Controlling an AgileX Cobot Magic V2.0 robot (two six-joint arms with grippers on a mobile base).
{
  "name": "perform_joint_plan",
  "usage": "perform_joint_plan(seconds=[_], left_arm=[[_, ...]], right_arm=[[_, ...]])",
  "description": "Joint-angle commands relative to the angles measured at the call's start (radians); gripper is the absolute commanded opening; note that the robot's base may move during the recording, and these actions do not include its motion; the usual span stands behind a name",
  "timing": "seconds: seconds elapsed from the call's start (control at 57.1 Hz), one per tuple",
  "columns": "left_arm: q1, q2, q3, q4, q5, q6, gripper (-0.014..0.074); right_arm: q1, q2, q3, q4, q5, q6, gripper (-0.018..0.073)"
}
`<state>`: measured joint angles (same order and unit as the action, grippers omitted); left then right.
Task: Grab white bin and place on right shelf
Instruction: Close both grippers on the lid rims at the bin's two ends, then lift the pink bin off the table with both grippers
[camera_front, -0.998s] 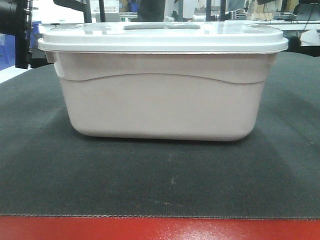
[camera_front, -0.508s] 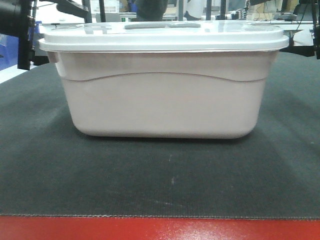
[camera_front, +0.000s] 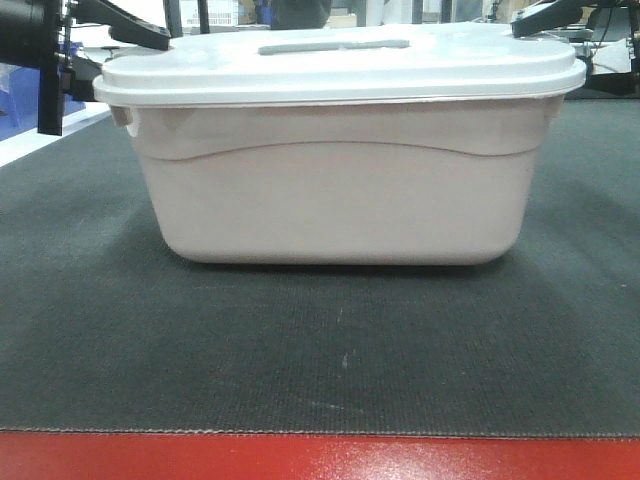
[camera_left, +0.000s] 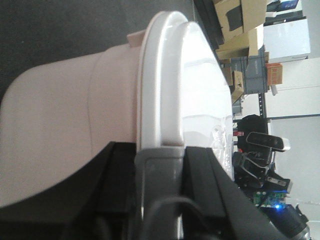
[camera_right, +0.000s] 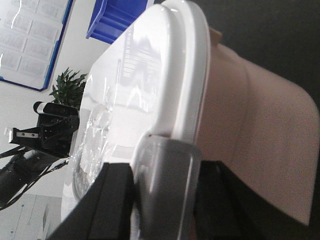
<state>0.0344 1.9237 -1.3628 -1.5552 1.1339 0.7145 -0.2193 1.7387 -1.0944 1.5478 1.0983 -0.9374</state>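
White bin (camera_front: 330, 200) sits higher; left pincer (camera_left: 160, 162), right pincer (camera_right: 165, 172) grip its rim.

Even indoor light. Glare whitens the lid (camera_right: 130, 100) in the 2 wrist views; the bin (camera_front: 330, 200) casts a soft shadow on the mat (camera_front: 320, 340). Nearest foreground perhaps blurred.

This looks like a robotics lab that doubles as storage. Cardboard boxes (camera_left: 240, 25) are stacked high at one side, and a blue bin (camera_right: 117, 20) shows against a white wall that carries a framed chart (camera_right: 30, 40). A camera (camera_left: 265, 141) on a black arm sits above a bare circuit board (camera_left: 270, 200) with a lit blue lamp. A dark mat (camera_front: 320, 340) covers the red-edged table (camera_front: 320, 458). A plant (camera_right: 70, 87) stands by the wall.
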Motion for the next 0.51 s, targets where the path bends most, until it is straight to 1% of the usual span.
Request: perform_joint_plan(seconds=[0.0,0.14,0.315,0.49], left_arm=[[-0.030,-0.080,-0.031,-0.136,0.207,-0.007,-0.0126],[-0.039,-0.116,-0.031,-0.170,0.207,-0.007,-0.0126],[-0.048,-0.169,-0.031,-0.212,0.207,-0.007,-0.0126],[-0.054,-0.227,-0.031,-0.243,0.207,-0.007,-0.0126]], right_arm=[[0.013,-0.074,-0.024,0.116,0.230,-0.016,0.0058],[0.013,-0.119,-0.024,0.176,0.230,-0.013,0.0058],[0.013,-0.191,-0.024,0.258,0.231,0.039,0.0058],[0.013,-0.250,-0.024,0.275,0.231,0.069,0.0058]])
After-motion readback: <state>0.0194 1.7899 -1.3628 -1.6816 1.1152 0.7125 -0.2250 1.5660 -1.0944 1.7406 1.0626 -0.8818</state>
